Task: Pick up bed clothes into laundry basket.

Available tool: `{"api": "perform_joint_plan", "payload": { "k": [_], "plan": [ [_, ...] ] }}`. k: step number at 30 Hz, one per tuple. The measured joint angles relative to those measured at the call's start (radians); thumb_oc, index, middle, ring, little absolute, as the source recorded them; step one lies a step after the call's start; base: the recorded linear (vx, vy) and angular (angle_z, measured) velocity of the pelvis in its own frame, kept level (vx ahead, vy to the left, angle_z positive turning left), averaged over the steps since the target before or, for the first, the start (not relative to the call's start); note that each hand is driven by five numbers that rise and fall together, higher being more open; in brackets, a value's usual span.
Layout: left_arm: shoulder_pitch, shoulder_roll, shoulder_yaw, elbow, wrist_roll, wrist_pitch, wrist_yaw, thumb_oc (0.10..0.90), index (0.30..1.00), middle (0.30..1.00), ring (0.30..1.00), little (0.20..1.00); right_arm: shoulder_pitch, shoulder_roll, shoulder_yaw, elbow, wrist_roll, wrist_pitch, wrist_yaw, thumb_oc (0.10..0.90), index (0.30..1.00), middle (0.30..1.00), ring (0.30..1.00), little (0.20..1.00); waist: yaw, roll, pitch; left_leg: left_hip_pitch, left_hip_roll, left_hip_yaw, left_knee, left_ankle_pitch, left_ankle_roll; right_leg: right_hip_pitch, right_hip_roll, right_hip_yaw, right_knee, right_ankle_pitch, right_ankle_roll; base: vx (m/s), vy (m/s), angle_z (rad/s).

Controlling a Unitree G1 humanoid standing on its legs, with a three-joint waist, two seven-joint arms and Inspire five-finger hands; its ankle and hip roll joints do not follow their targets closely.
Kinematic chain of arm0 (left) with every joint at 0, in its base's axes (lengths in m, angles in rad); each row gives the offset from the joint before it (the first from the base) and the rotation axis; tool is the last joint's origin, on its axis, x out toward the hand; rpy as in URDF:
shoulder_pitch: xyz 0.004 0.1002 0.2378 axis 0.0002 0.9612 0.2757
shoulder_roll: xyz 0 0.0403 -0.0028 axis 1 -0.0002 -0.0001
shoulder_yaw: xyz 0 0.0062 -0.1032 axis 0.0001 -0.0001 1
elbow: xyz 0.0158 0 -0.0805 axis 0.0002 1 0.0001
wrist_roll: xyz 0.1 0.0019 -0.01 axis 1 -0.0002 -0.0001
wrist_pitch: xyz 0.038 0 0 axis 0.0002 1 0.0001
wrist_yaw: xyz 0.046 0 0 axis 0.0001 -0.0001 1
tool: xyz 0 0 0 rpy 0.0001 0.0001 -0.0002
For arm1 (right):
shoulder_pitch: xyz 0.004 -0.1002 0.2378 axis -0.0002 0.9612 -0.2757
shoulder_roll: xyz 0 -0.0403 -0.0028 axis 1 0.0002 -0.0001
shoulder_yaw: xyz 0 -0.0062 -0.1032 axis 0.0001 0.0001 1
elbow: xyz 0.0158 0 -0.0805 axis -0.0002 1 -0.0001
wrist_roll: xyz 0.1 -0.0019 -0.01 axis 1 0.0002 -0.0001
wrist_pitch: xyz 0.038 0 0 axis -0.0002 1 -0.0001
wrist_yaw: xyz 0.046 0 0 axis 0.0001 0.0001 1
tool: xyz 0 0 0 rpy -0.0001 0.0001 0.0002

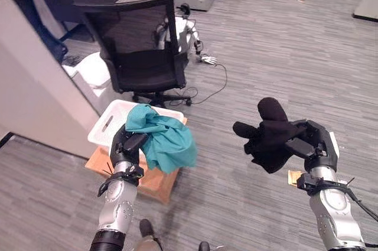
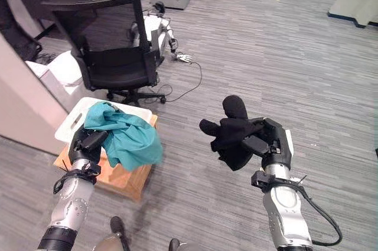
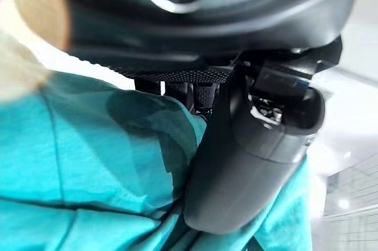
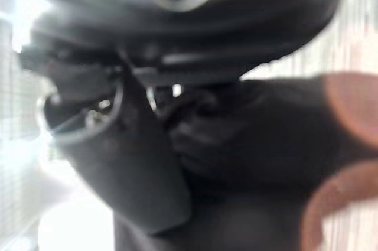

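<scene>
While held, one teal cloth (image 1: 165, 139), one black garment (image 1: 269, 136)

One teal cloth (image 1: 165, 139), one black garment (image 1: 269, 136), one white basket (image 1: 109, 122), one office chair (image 1: 139, 50).

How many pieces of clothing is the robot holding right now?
2: a teal cloth in its left hand, above the white basket, and a black cloth in its right hand, above the floor.
</scene>
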Motion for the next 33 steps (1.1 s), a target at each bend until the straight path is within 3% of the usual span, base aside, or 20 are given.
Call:
{"api": "perform_joint_plan", "payload": {
  "k": [2, 3, 4, 5, 6, 7, 8, 11, 14, 17, 18, 20, 23, 25, 28, 29, 31, 32, 33],
  "plan": [
    [-0.001, 0.003, 0.006, -0.003, 0.002, -0.002, 0.006, 0.400, 0.300, 0.300, 0.300, 0.300, 0.039, 0.022, -0.006, 0.004, -0.002, 0.003, -0.003, 0.400, 0.300, 0.300, 0.300, 0.300, -0.050, 0.026, -0.002, 0.062, 0.020, -0.021, -0.091, -0.007, 0.011, -0.094, -0.004, 0.024, 0.212, -0.076, 0.022, 0.09, 0.084, 0.48],
    [0.003, -0.001, 0.027, -0.020, 0.004, -0.007, 0.009, 0.400, 0.300, 0.300, 0.300, 0.300, 0.044, 0.016, -0.005, 0.000, -0.011, 0.003, 0.004, 0.400, 0.300, 0.300, 0.300, 0.300, -0.039, 0.035, -0.031, 0.076, 0.021, -0.042, -0.163, -0.005, 0.010, -0.167, -0.023, 0.059, 0.196, -0.111, -0.002, 0.07, 0.097, 0.11],
    [-0.023, 0.018, 0.061, -0.037, 0.007, -0.017, 0.010, 0.400, 0.300, 0.300, 0.300, 0.300, 0.026, 0.021, -0.005, -0.015, -0.017, 0.003, 0.002, 0.400, 0.300, 0.300, 0.300, 0.300, -0.030, 0.003, -0.028, 0.063, -0.012, -0.048, -0.170, -0.011, 0.003, -0.201, -0.081, 0.099, 0.008, -0.043, 0.006, 0.07, 0.115, 0.03],
    [-0.032, 0.029, 0.072, -0.035, 0.013, -0.016, 0.012, 0.400, 0.300, 0.300, 0.300, 0.300, 0.025, 0.025, -0.006, -0.017, -0.024, 0.003, 0.003, 0.400, 0.300, 0.300, 0.300, 0.300, -0.037, -0.009, -0.025, 0.067, -0.028, -0.057, -0.171, -0.020, -0.012, -0.172, -0.110, 0.076, -0.061, 0.084, 0.002, 0.03, 0.113, 0.27],
    [-0.026, 0.033, 0.076, -0.038, 0.021, -0.016, 0.012, 0.400, 0.300, 0.300, 0.300, 0.300, 0.025, 0.026, -0.006, -0.008, -0.031, 0.007, 0.001, 0.400, 0.300, 0.300, 0.300, 0.300, -0.029, -0.010, -0.024, 0.087, -0.030, -0.056, -0.171, -0.034, -0.036, -0.122, -0.109, 0.062, -0.115, 0.105, -0.001, 0.01, 0.061, 0.16],
    [-0.018, 0.033, 0.081, -0.041, 0.022, -0.016, 0.012, 0.400, 0.300, 0.300, 0.300, 0.300, 0.021, 0.024, -0.005, -0.001, -0.033, 0.010, 0.002, 0.400, 0.300, 0.300, 0.300, 0.300, -0.013, -0.007, -0.023, 0.105, -0.026, -0.057, -0.171, -0.046, -0.053, -0.111, -0.108, 0.065, -0.115, 0.104, -0.002, 0.01, 0.062, -0.13],
    [0.005, 0.033, 0.089, -0.043, 0.022, -0.020, 0.013, 0.400, 0.300, 0.300, 0.300, 0.300, 0.020, 0.024, -0.005, 0.014, -0.042, 0.010, 0.001, 0.400, 0.300, 0.300, 0.300, 0.300, 0.010, 0.002, -0.025, 0.142, -0.023, -0.057, -0.171, -0.052, -0.099, -0.081, -0.107, 0.066, -0.114, 0.103, -0.002, 0.00, 0.029, -0.22],
    [0.015, 0.038, 0.103, -0.080, 0.029, -0.021, 0.022, 0.400, 0.300, 0.300, 0.300, 0.300, 0.008, 0.025, -0.006, 0.017, -0.058, 0.011, 0.002, 0.400, 0.300, 0.300, 0.300, 0.300, 0.024, 0.000, -0.025, 0.156, -0.025, -0.056, -0.171, -0.075, -0.128, -0.062, -0.109, 0.064, -0.114, 0.096, 0.009, 0.00, 0.084, 0.06],
    [0.015, 0.082, 0.106, -0.114, 0.063, -0.021, 0.022, 0.400, 0.300, 0.300, 0.300, 0.300, -0.020, 0.028, -0.004, 0.017, -0.070, 0.013, 0.004, 0.400, 0.300, 0.300, 0.300, 0.300, 0.029, -0.014, -0.017, 0.157, -0.032, -0.050, -0.170, -0.082, -0.134, -0.060, -0.115, 0.065, -0.114, 0.094, 0.012, 0.01, 0.046, 0.05],
    [-0.005, 0.158, 0.112, -0.160, 0.076, -0.021, 0.023, 0.400, 0.300, 0.300, 0.300, 0.300, -0.052, 0.028, -0.004, 0.023, -0.070, 0.013, 0.009, 0.400, 0.300, 0.300, 0.300, 0.300, 0.033, -0.035, -0.008, 0.167, -0.047, -0.045, -0.170, -0.083, -0.133, -0.051, -0.131, 0.066, -0.114, 0.092, 0.015, 0.00, 0.049, 0.00],
    [-0.039, 0.226, 0.112, -0.160, 0.106, -0.021, 0.023, 0.400, 0.300, 0.300, 0.300, 0.300, -0.074, 0.028, -0.002, 0.031, -0.070, 0.013, 0.022, 0.400, 0.300, 0.300, 0.300, 0.300, 0.037, -0.040, -0.006, 0.171, -0.050, -0.044, -0.171, -0.088, -0.137, -0.048, -0.134, 0.065, -0.114, 0.089, 0.020, 0.01, 0.031, -0.04],
    [-0.095, 0.286, 0.120, -0.163, 0.139, -0.021, 0.026, 0.400, 0.300, 0.300, 0.300, 0.300, -0.090, 0.027, -0.001, 0.037, -0.070, 0.013, 0.027, 0.400, 0.300, 0.300, 0.300, 0.300, 0.040, -0.038, -0.006, 0.177, -0.048, -0.044, -0.171, -0.112, -0.164, -0.044, -0.134, 0.067, -0.114, 0.074, 0.026, 0.01, 0.033, 0.01],
    [-0.237, 0.468, 0.085, -0.140, 0.189, -0.019, 0.007, 0.400, 0.300, 0.300, 0.300, 0.300, -0.127, 0.025, 0.018, 0.093, -0.070, 0.013, 0.046, 0.400, 0.300, 0.300, 0.300, 0.300, 0.023, -0.026, -0.006, 0.178, -0.040, -0.043, -0.171, -0.159, -0.178, -0.041, -0.124, 0.065, -0.113, 0.071, 0.029, 0.01, 0.036, 0.10],
    [-0.386, 0.584, 0.013, -0.086, 0.216, -0.027, -0.003, 0.400, 0.300, 0.300, 0.300, 0.300, -0.119, 0.024, 0.028, 0.115, -0.069, 0.014, 0.056, 0.400, 0.300, 0.300, 0.300, 0.300, 0.021, -0.018, -0.009, 0.178, -0.055, -0.042, -0.175, -0.171, -0.177, -0.047, -0.142, 0.069, -0.111, 0.073, 0.043, 0.00, 0.000, 0.00],
    [-0.669, 0.793, -0.242, 0.061, 0.219, -0.030, -0.060, 0.400, 0.300, 0.300, 0.300, 0.300, -0.099, 0.016, 0.066, 0.130, -0.069, 0.018, 0.079, 0.400, 0.300, 0.300, 0.300, 0.300, 0.015, 0.007, -0.019, 0.168, -0.075, -0.029, -0.176, -0.172, -0.175, -0.059, -0.165, 0.074, -0.114, 0.085, 0.060, -0.01, 0.014, -0.05],
    [-0.739, 0.810, -0.312, 0.092, 0.218, -0.030, -0.065, 0.400, 0.300, 0.300, 0.300, 0.300, -0.087, 0.013, 0.071, 0.131, -0.069, 0.022, 0.081, 0.400, 0.300, 0.300, 0.300, 0.300, 0.013, 0.017, -0.024, 0.165, -0.081, -0.032, -0.175, -0.172, -0.175, -0.060, -0.170, 0.071, -0.113, 0.089, 0.063, -0.01, 0.026, -0.04],
    [-0.793, 0.818, -0.362, 0.099, 0.218, -0.030, -0.086, 0.400, 0.300, 0.300, 0.300, 0.300, -0.076, 0.006, 0.081, 0.131, -0.069, 0.027, 0.086, 0.400, 0.300, 0.300, 0.300, 0.300, -0.001, 0.037, -0.037, 0.154, -0.090, -0.030, -0.176, -0.172, -0.175, -0.071, -0.180, 0.070, -0.113, 0.092, 0.067, -0.01, 0.031, 0.04],
    [-0.875, 0.825, -0.475, 0.152, 0.218, -0.046, -0.131, 0.400, 0.300, 0.300, 0.300, 0.300, -0.059, 0.006, 0.095, 0.131, -0.069, 0.032, 0.087, 0.400, 0.300, 0.300, 0.300, 0.300, -0.008, 0.055, -0.048, 0.152, -0.096, -0.030, -0.175, -0.168, -0.170, -0.072, -0.183, 0.069, -0.113, 0.095, 0.067, 0.00, 0.000, 0.00],
    [-0.896, 0.825, -0.509, 0.172, 0.225, -0.042, -0.147, 0.400, 0.300, 0.300, 0.300, 0.300, -0.056, 0.005, 0.103, 0.131, -0.069, 0.033, 0.089, 0.400, 0.300, 0.300, 0.300, 0.300, -0.012, 0.060, -0.050, 0.153, -0.096, -0.025, -0.175, -0.169, -0.170, -0.073, -0.181, 0.069, -0.113, 0.095, 0.068, 0.01, 0.034, -0.05]
  ]
}}
